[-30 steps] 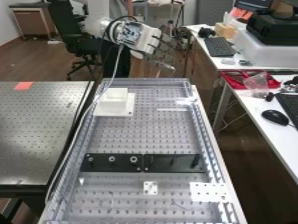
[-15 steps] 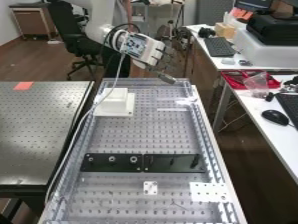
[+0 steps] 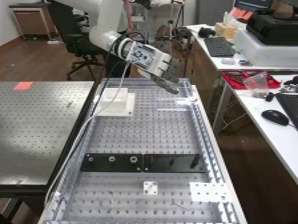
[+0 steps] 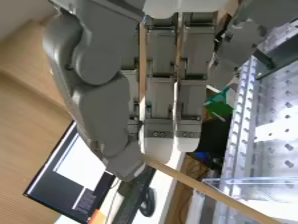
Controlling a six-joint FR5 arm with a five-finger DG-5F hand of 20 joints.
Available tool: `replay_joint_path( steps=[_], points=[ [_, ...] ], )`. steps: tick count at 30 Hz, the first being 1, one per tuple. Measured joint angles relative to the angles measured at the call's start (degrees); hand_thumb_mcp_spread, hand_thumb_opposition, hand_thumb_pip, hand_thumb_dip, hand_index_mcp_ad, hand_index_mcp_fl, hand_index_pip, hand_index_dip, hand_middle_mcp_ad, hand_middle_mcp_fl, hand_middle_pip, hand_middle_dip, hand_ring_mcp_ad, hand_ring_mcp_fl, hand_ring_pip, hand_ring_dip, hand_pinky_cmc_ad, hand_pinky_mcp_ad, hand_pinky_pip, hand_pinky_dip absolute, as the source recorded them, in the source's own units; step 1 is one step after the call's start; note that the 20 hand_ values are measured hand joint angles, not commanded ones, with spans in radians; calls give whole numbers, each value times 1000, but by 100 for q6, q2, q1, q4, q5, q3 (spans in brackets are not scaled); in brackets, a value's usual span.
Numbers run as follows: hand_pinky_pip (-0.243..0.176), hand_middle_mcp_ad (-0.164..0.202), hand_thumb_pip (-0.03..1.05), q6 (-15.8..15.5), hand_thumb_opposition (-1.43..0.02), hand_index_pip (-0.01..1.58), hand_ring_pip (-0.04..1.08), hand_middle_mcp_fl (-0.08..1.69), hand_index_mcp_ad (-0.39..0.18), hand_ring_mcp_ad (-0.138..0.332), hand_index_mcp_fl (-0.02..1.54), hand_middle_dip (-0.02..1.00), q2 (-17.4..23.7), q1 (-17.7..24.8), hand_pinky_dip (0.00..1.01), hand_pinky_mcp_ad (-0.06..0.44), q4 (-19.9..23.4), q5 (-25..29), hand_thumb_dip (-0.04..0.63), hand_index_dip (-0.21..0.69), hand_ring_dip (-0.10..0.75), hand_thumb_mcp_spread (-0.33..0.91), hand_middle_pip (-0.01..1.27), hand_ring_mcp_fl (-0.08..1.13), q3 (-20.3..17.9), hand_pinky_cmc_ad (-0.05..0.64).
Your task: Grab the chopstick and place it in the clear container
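Note:
At the far right end of the bench, the hand [image 3: 154,61] hangs over the far rim of the long clear container [image 3: 205,125], fingers pointing down to the right. From the wrist, the same hand [image 4: 96,55] has its thumb tip against a fingertip, pinching one end of a thin wooden chopstick [image 4: 207,190]. The stick runs slantwise away from the fingertips, its other end beyond the view. A transparent wall of the clear container [image 4: 266,181] lies close to the stick.
A white block [image 3: 115,100] stands on a white plate at the container's far left. Black plates [image 3: 143,162] cross its middle, and small white plates [image 3: 209,191] lie nearer. Beside the bench are a desk with a red tray [image 3: 233,80] and a perforated table [image 3: 40,135]. A cable trails from the arm.
The hand has moved down in the high view, from behind the bench to over the container's far right corner. The arm and its cable have followed.

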Motion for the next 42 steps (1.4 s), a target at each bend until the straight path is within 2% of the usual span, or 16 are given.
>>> replay_joint_path(
  steps=[11,14,20,25,35,42],
  points=[
    [175,45,497,-227,-1051,860,79,1140,-70,23,972,632,-204,-184,176,234,-244,-322,260,63,443,672,555,1038,235,485],
    [175,42,497,-329,-1051,860,79,1140,-70,19,972,632,-279,-233,176,230,-389,-436,260,63,443,672,555,1033,352,483],
    [175,45,497,-342,-1051,860,80,1145,-70,23,972,627,-418,-285,176,230,-714,-554,260,63,443,672,550,1038,576,482],
    [176,45,497,-294,-1051,860,75,1140,-73,21,972,623,-625,-319,176,230,-1240,-605,260,61,443,672,539,1033,926,485],
    [176,45,497,-239,-1066,860,75,1138,-75,14,979,620,-858,-356,176,230,-1769,-635,260,61,443,665,539,1031,1325,482],
    [175,44,497,-38,-1068,860,75,1140,-77,5,983,607,-1081,-382,199,234,-2271,-666,260,61,442,665,541,1047,1664,476]
  ],
)
